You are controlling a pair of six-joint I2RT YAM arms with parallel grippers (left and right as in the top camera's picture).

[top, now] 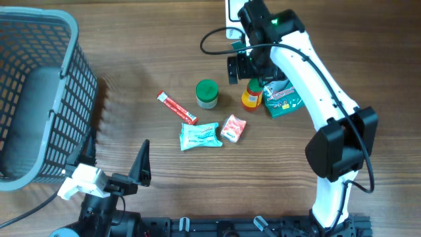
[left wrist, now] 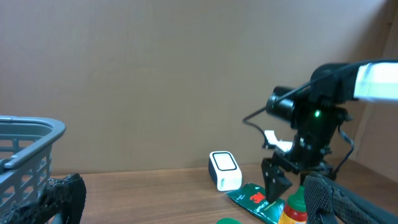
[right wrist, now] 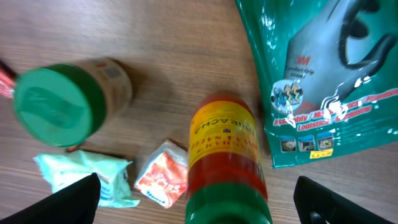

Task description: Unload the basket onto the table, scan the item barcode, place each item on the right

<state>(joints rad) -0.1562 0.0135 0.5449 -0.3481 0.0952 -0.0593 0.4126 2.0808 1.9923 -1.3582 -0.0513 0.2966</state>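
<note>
Item: the orange-red plastic sriracha bottle with a green cap [right wrist: 221,149] is standing upright, just beside the green plastic glove packet [right wrist: 323,81].
Right pincer: the right gripper [right wrist: 205,202] is hanging over the bottle, jaws spread wide, gripping nothing.
Left pincer: the left gripper [left wrist: 199,211] is sitting near the grey plastic mesh basket [top: 39,79], jaws apart, empty.
Scanner: the small white barcode scanner [left wrist: 224,169] is sitting beyond the bottle.
Risk, tipping: an off-centre close is likely knocking the tall round bottle over.
Risk, snagging: a descending finger may be catching the glove packet's edge.
Risk, misread: the barcode may be facing away from the scanner once lifted.
</note>
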